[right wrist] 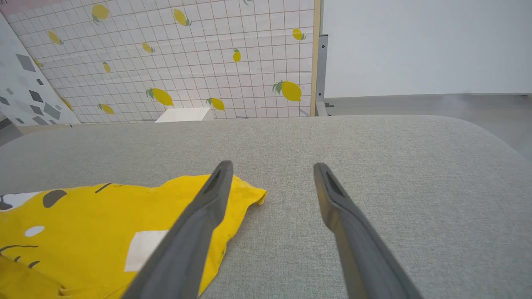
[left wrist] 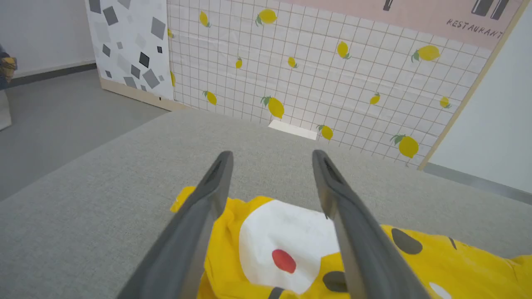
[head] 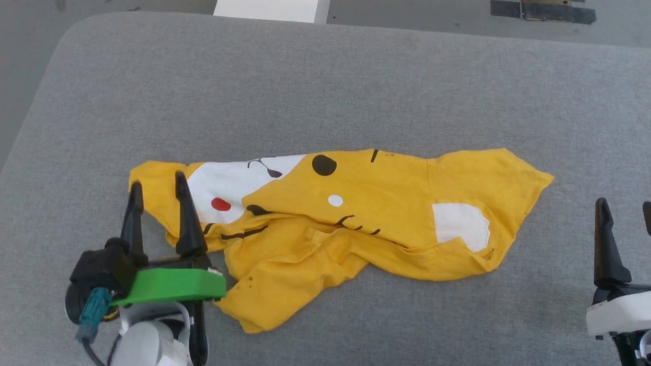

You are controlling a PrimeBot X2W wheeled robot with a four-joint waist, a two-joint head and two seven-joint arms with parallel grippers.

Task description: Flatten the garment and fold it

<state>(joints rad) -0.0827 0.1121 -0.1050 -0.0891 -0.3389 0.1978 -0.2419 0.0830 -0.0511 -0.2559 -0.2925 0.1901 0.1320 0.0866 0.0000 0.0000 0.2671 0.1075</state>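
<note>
The garment, a mustard-yellow T-shirt with a white face patch, a red dot and black marks, lies crumpled and partly folded over itself across the middle of the grey table. My left gripper hovers open over its left end, with nothing between the fingers. In the left wrist view the left gripper frames the white patch of the garment. My right gripper stands open at the lower right, apart from the cloth. In the right wrist view the garment lies left of the open right gripper.
The grey padded table has a rounded far-left corner and floor beyond. A white box stands past the far edge. A lemon-patterned tiled wall rises behind the table.
</note>
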